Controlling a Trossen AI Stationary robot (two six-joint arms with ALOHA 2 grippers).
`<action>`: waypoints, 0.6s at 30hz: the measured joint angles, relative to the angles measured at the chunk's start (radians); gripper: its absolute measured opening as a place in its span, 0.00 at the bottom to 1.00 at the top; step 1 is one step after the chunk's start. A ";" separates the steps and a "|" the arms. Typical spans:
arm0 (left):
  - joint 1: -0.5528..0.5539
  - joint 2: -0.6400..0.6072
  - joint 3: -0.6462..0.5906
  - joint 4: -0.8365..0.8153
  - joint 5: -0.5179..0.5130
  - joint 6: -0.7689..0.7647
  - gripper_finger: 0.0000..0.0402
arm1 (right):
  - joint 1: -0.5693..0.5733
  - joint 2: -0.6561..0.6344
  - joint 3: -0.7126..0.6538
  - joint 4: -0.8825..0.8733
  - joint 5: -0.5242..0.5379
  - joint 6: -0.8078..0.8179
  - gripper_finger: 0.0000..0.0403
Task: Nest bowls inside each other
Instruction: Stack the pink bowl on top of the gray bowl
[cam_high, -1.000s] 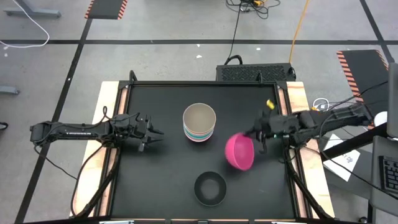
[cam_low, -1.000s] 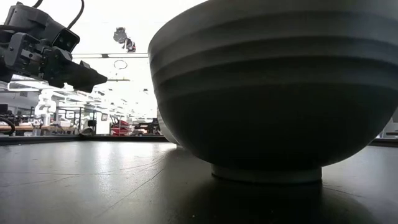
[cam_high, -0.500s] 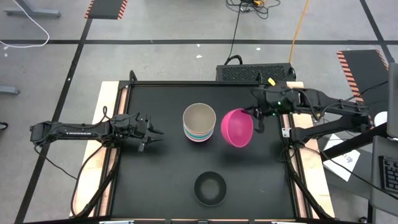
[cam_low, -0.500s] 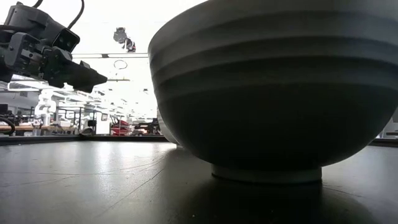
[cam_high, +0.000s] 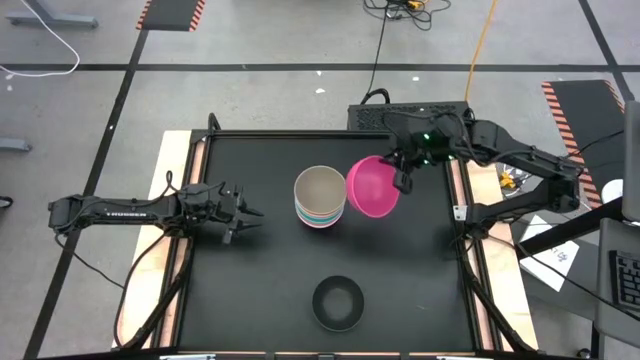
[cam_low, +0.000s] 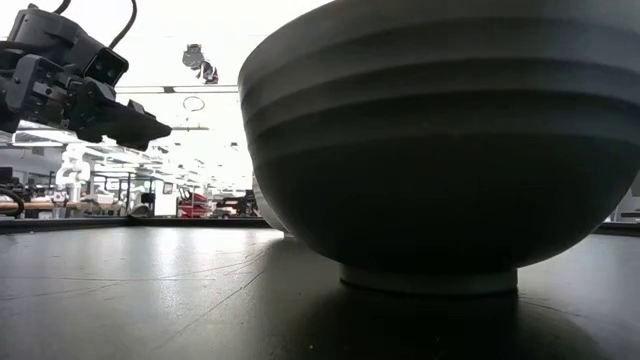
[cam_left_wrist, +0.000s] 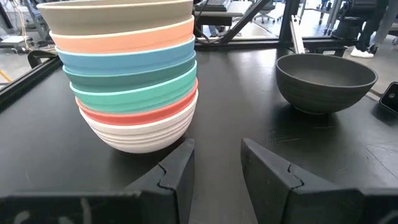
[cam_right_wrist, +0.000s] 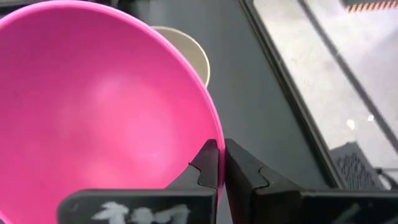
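Observation:
A stack of several nested bowls (cam_high: 320, 197), tan on top and white at the bottom (cam_left_wrist: 127, 68), rests on the black table's middle. A magenta bowl (cam_high: 372, 186) hangs in the air just right of the stack, with my right gripper (cam_high: 403, 178) shut on it. A black bowl (cam_high: 337, 303) stands alone near the front edge and fills the low view (cam_low: 440, 150). My left gripper (cam_high: 245, 212) waits open left of the stack, nothing between its fingers (cam_left_wrist: 216, 165). My right gripper pinches the magenta bowl's rim (cam_right_wrist: 214, 134) on the side away from the stack, one finger (cam_right_wrist: 208, 163) inside the bowl and the other outside. The fingers come slanting down from the table's right. The bowl is lifted clear and tilted, hanging off the fingers toward the stack.
The black mat ends in a raised frame (cam_high: 455, 200) on every side. A dark box (cam_high: 410, 115) sits beyond the far edge, behind my right arm. Open mat lies between the stack and the black bowl.
My right gripper has risen and swung from the mat's right middle toward the far edge and the stack, carrying the magenta bowl. The bowl has come up clear of the table and now hangs beside the stack's top. My left arm has kept still.

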 joint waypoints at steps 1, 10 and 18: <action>0.000 0.000 0.000 -0.003 0.000 0.000 0.33 | -0.013 0.016 0.016 -0.016 -0.013 -0.003 0.00; 0.000 0.000 0.000 -0.012 0.000 0.000 0.33 | -0.061 0.132 0.165 -0.106 -0.069 -0.048 0.00; 0.000 0.000 0.000 -0.011 0.000 0.001 0.33 | -0.061 0.176 0.239 -0.115 -0.066 -0.070 0.00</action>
